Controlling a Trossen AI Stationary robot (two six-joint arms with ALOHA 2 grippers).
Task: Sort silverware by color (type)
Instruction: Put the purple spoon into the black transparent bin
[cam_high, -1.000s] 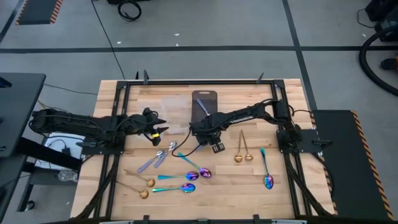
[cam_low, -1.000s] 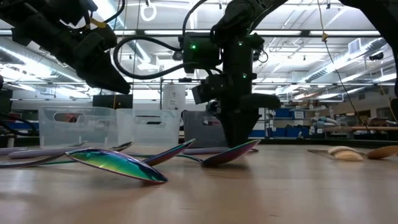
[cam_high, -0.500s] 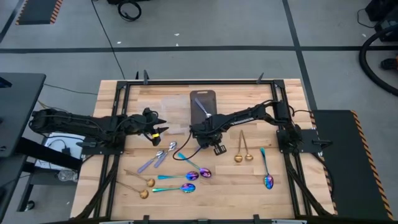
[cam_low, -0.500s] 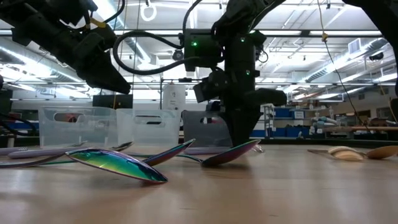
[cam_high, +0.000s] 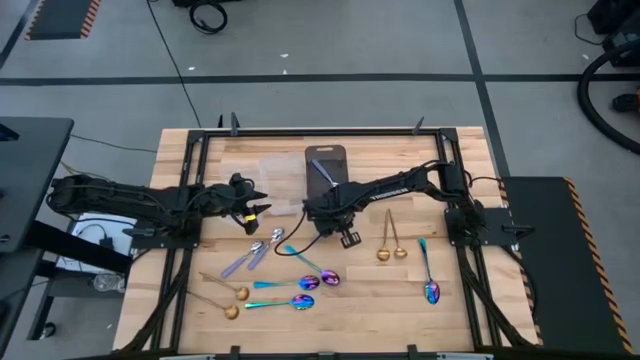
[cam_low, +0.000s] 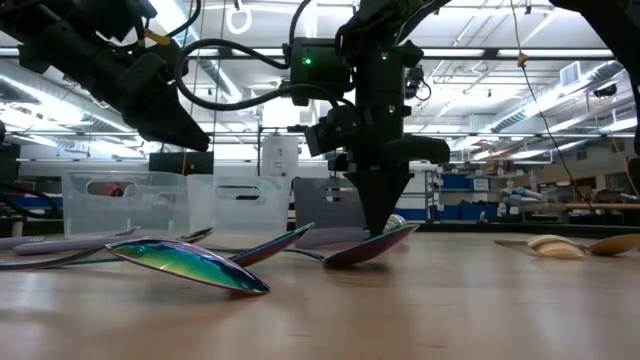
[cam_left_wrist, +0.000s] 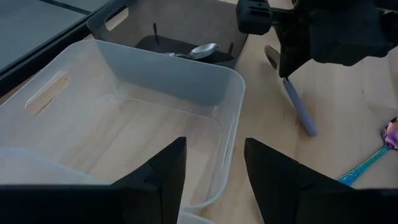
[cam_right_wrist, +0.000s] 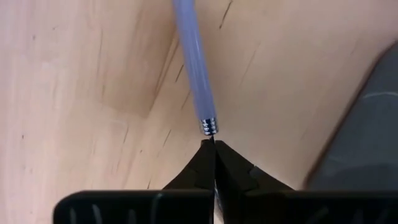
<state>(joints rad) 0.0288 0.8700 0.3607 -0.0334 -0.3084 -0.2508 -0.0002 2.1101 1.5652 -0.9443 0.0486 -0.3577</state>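
- Right gripper (cam_right_wrist: 214, 146) clenched on a silver spoon (cam_right_wrist: 193, 65) beside the dark tray (cam_high: 327, 160)
- Left gripper (cam_left_wrist: 214, 165) released, over a clear container (cam_left_wrist: 124, 118)

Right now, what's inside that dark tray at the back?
One silver spoon lies inside the tray, seen from the left wrist. The near wall hides part of the floor, so more could lie there unseen.

Two dark jointed arms, black looping cables, green indicator light, yellow marks on left gripper (cam_high: 252, 212), tapered black fingers (cam_left_wrist: 163, 174).
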